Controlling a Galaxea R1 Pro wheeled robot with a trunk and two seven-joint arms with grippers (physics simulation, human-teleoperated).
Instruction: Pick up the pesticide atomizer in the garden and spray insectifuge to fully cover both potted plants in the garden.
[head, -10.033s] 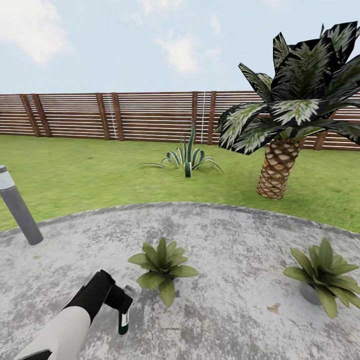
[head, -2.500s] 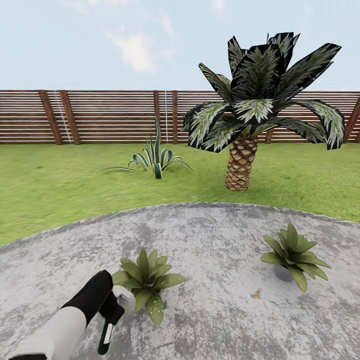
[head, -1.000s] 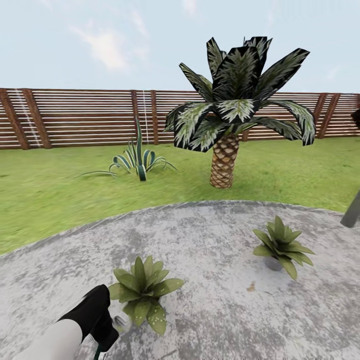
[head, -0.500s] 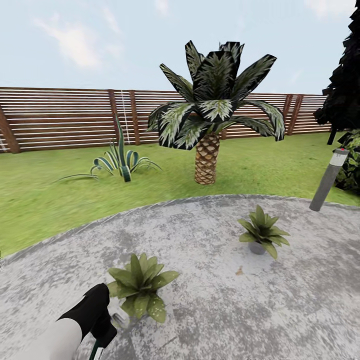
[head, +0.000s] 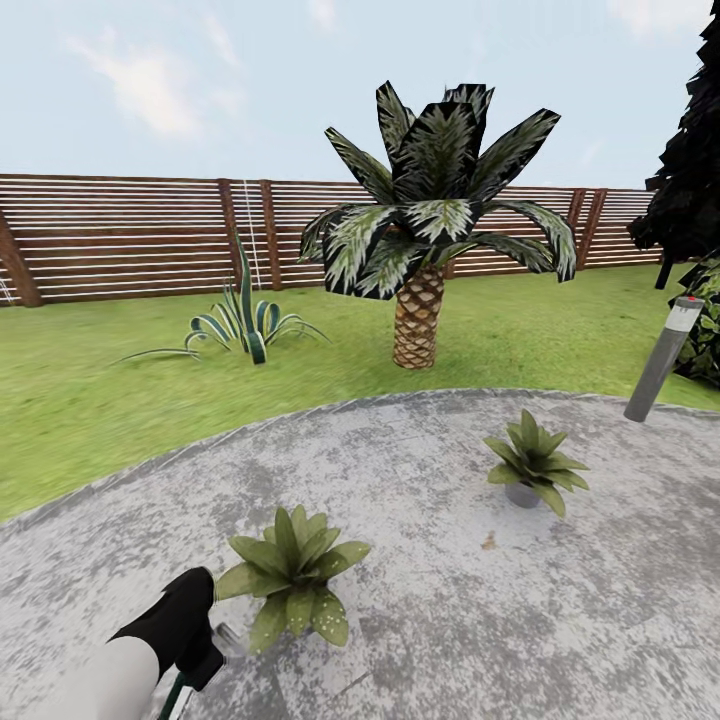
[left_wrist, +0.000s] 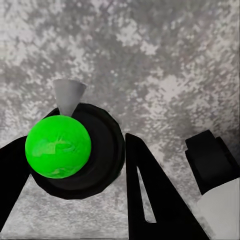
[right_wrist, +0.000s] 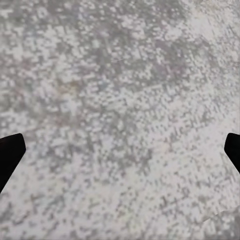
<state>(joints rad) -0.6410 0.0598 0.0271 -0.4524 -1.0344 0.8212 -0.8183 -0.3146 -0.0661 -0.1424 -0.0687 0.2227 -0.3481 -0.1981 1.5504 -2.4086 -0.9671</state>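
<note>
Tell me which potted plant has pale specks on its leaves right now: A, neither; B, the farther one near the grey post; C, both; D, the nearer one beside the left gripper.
D: whitish specks dot the front leaves of the nearer potted plant, beside the left gripper, while the farther potted plant looks plain green.

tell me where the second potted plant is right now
In the head view, the small green rosette in a round grey pot sits right of centre on the speckled stone patio, before the scaly-trunked palm.
</note>
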